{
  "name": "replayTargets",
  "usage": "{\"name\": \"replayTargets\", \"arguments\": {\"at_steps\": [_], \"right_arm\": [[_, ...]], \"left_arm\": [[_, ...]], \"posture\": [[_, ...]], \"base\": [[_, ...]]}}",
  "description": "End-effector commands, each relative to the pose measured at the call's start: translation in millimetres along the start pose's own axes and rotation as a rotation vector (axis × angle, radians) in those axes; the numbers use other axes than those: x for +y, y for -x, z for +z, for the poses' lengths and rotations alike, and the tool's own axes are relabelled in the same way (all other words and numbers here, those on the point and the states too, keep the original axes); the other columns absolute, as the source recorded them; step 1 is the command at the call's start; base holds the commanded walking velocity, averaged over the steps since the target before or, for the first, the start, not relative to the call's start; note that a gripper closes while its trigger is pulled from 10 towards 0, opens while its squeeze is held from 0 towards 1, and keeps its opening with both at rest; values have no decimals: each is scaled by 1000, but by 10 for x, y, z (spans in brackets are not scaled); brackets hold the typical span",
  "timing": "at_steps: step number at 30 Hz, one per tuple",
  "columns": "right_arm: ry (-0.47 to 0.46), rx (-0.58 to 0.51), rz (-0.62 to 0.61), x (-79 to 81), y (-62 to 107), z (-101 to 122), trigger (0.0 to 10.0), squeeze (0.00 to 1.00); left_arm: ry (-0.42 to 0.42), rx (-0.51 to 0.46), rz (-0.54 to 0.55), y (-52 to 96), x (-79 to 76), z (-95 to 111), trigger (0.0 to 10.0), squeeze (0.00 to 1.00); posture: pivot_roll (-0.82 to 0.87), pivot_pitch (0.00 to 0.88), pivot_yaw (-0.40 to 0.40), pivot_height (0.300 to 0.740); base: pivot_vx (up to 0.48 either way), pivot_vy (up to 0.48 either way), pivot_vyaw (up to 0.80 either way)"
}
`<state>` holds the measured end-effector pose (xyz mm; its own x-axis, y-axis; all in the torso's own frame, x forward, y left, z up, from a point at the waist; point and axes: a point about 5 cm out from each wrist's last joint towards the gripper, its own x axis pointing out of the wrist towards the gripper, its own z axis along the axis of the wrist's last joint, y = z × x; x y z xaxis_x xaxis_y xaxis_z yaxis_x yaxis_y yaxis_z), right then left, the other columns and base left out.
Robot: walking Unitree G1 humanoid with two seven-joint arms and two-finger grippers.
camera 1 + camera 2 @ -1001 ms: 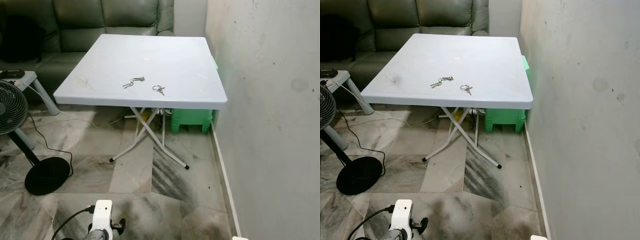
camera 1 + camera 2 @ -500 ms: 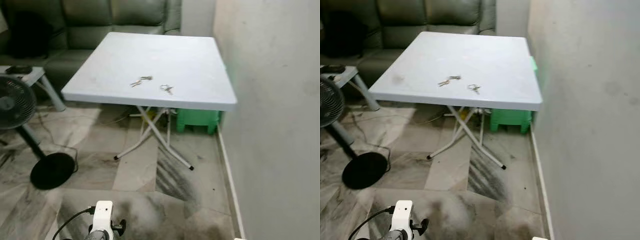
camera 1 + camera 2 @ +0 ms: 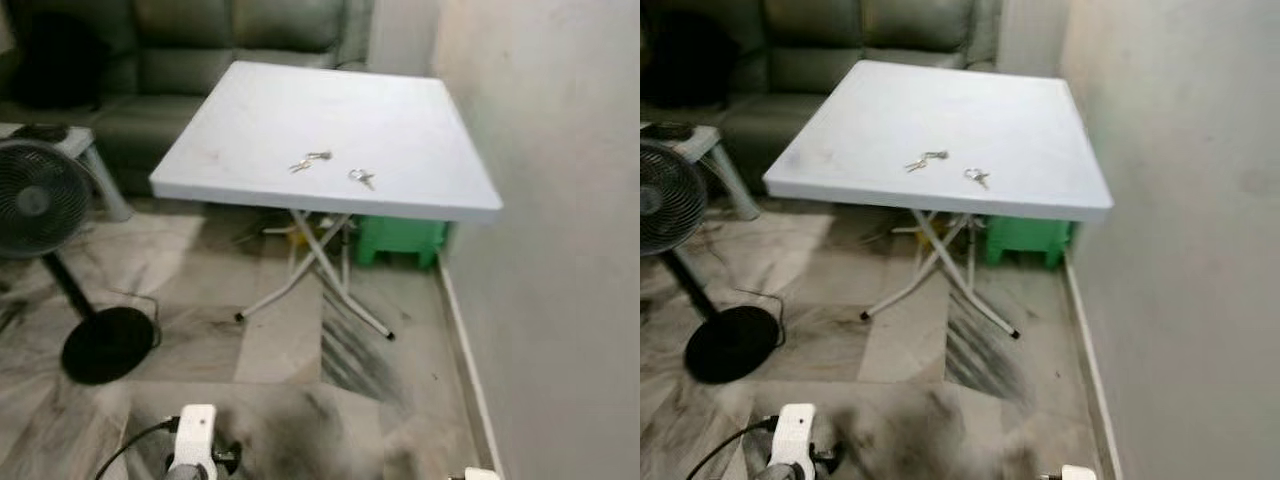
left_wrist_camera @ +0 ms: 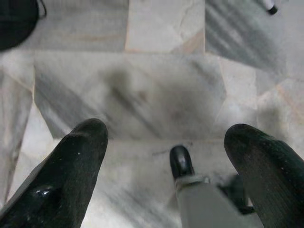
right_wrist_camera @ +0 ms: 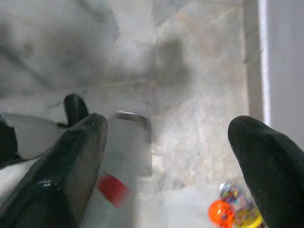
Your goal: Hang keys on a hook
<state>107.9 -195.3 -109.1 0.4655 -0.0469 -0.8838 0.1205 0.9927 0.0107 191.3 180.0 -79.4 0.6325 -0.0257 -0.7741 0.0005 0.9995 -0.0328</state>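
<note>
Two key bunches [image 3: 311, 160] [image 3: 361, 177] lie at twelve o'clock on the table [image 3: 250, 185]; walk closer before reaching, both grippers [image 4: 166, 156] [image 5: 166, 156] hanging spread and empty.

White wrist housing [image 3: 194, 440] with a black cable; long, rounded, glossy black fingers [image 4: 61, 175].
</note>
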Motion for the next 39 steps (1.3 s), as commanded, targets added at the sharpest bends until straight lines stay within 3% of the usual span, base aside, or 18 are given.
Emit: {"name": "replayTargets", "arguments": {"at_steps": [1,6,39], "right_arm": [[-4,44,-17,-73,31,-117,10000,0],[-4,47,-18,-84,36,-130,10000,0],[-21,32,-12,-50,19,-76,10000,0]], "left_arm": [[11,15,-2,3,-36,-43,10000,0],[18,14,4,4,-30,-43,10000,0],[38,32,24,-2,-19,-41,10000,0]], "posture": [[-45,0,8,740],[-45,0,8,740],[-36,0,14,740]], "base": [[0,480,0],[0,463,0],[0,0,0]]}}
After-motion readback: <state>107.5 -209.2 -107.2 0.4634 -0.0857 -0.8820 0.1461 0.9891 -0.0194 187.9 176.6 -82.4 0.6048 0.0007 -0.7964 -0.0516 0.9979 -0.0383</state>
